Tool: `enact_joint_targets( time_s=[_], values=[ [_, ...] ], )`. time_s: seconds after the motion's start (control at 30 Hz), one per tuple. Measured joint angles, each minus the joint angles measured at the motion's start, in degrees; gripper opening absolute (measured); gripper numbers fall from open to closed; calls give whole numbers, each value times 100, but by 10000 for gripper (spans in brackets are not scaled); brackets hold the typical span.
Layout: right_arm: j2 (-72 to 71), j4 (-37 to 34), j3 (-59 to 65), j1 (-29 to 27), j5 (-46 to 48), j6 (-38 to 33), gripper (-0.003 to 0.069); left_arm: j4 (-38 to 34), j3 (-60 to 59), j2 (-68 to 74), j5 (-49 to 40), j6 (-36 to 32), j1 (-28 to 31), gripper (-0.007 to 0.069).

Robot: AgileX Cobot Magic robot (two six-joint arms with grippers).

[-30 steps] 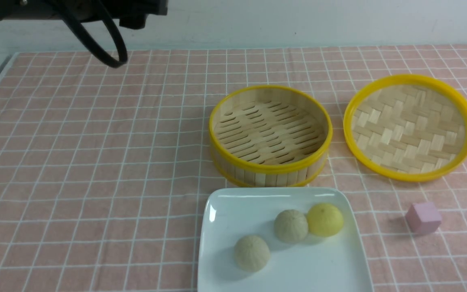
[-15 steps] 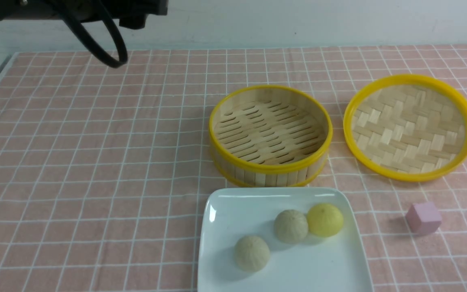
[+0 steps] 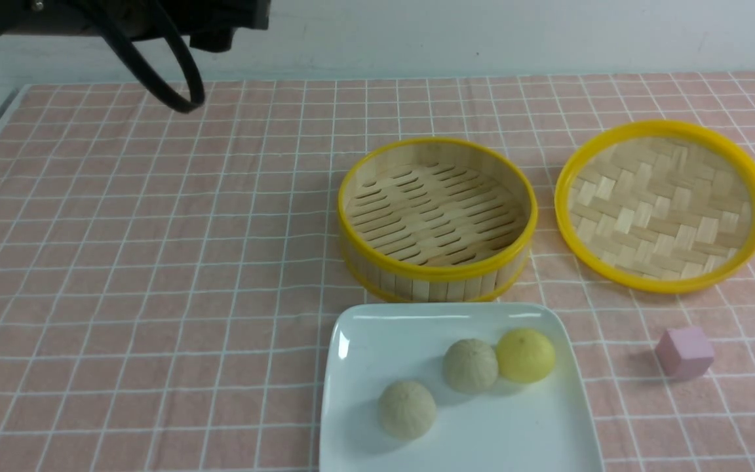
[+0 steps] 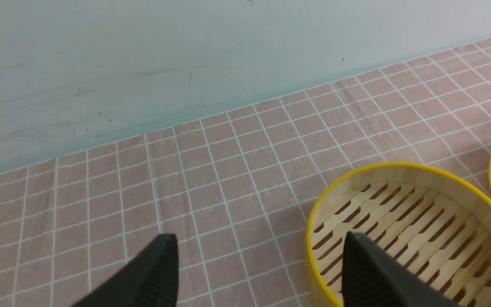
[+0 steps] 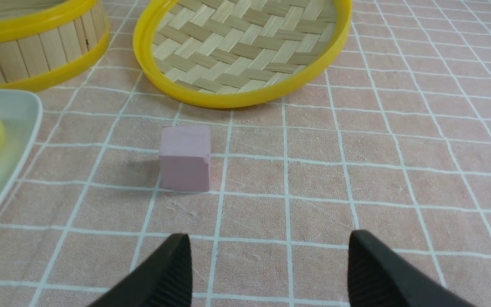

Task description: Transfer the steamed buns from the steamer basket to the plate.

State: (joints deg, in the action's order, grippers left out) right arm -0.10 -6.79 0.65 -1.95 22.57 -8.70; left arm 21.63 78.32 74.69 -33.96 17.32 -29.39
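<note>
On the plate (image 3: 364, 347), only the front view shows three steamed buns (image 3: 470, 365).

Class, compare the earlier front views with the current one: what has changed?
Only the left arm's cable loop edged slightly leftward; nothing was gripped or released. The three steamed buns stayed on the plate, the steamer basket empty, lid and pink cube unmoved.

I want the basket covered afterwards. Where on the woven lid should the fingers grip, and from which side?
Grip the lid by its raised yellow rim at the near edge, from above, one finger inside and one outside. It lies hollow side up, and looks too wide to span. The open right gripper is nearest.
</note>
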Motion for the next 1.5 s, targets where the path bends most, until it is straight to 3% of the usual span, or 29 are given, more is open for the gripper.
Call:
enact_joint_targets(
  time_s=[0.33, 0.5, 0.8, 0.9, 1.2, 1.5],
  values=[
    [0, 0, 0, 0, 0, 0, 485, 789, -36, 0, -437, 49, 106, 512],
    [-10, 0, 0, 0, 0, 0, 485, 665, -694, -381, -335, 333, 933, 512],
    [-10, 0, 0, 0, 0, 0, 463, 51, -3270, -1976, 581, 566, 3594, 512],
    [-10, 0, 0, 0, 0, 0, 450, 38, -4127, -2417, 845, 596, 4068, 512],
    [-17, 6, 0, -4, 0, 0, 372, -28, -6849, -4489, 2772, 627, 4136, 512],
    [-17, 1, 0, -4, 0, 0, 266, -110, -7970, -6308, 2719, 1102, 4117, 512]
  ],
)
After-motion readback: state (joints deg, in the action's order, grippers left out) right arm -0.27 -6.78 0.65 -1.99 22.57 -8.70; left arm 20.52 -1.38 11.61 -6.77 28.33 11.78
